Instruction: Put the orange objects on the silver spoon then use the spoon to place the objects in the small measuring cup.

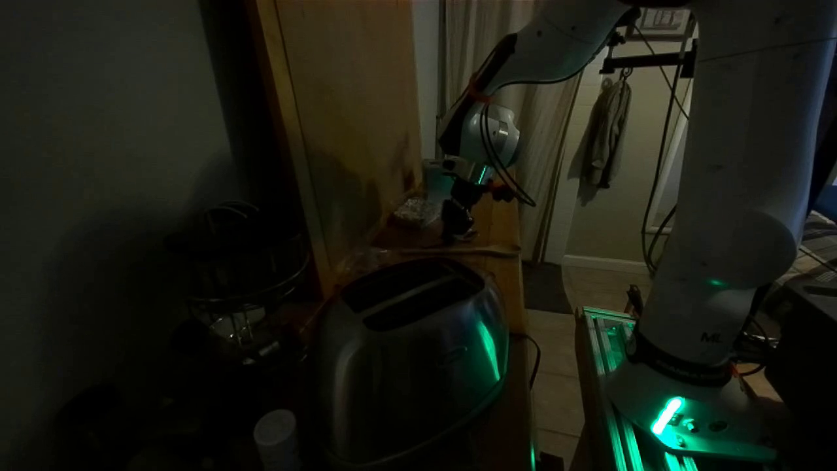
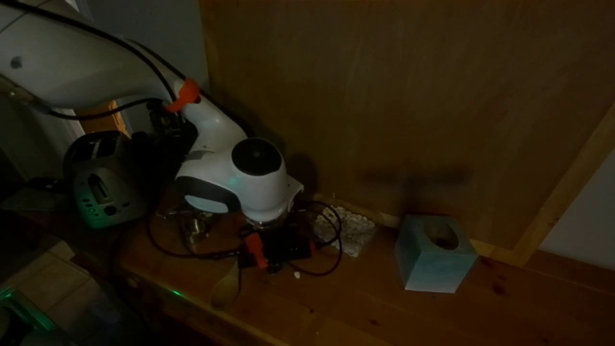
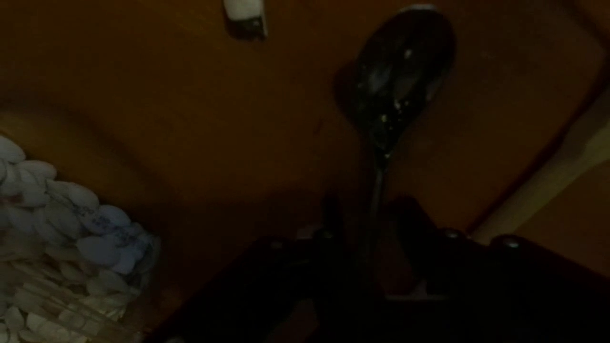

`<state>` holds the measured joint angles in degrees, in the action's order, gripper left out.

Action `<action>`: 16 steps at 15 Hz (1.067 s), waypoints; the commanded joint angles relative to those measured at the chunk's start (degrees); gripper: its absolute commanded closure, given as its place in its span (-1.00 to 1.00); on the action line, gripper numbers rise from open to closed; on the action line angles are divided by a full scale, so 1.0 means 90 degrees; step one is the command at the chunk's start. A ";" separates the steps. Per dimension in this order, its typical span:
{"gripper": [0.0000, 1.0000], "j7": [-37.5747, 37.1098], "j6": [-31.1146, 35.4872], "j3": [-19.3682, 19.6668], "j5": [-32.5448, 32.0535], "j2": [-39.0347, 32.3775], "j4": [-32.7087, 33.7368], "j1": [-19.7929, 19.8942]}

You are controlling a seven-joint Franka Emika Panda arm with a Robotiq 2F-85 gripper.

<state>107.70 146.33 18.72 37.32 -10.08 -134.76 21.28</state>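
The silver spoon (image 3: pixel 405 71) lies bowl-away in the wrist view, its bowl dark and shiny. Its thin handle runs down between the fingers of my gripper (image 3: pixel 368 201). The fingers stand apart, with dark gaps beside the handle; the lower part of the handle is lost in shadow. In an exterior view my gripper (image 1: pixel 459 230) points down low over the wooden counter. No orange objects show, apart from orange parts on the arm itself. A shiny metal thing (image 2: pixel 196 228) stands on the counter left of the gripper; I cannot tell whether it is the small measuring cup.
A clear bag of white seed-like pieces (image 2: pixel 353 228) lies by the wooden panel, also at left in the wrist view (image 3: pixel 66 228). A wooden spoon (image 3: pixel 538 190) lies right of the gripper. A blue tissue box (image 2: pixel 435 254) and a toaster (image 1: pixel 418 353) stand on the counter. The scene is very dark.
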 commanded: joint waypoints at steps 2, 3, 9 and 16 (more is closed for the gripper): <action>-0.50 -0.0400 0.0067 -0.0106 -0.0483 0.0194 -0.0067 0.0040; -0.66 -0.0484 0.0077 -0.0109 -0.0606 0.0332 -0.0130 0.0016; -1.00 -0.1209 0.0185 -0.0094 -0.1811 0.1271 -0.0325 -0.0117; -1.00 -0.1768 -0.0057 0.0050 -0.2486 0.1779 -0.0337 -0.0346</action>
<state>92.11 145.85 17.95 15.28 5.86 -137.83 19.41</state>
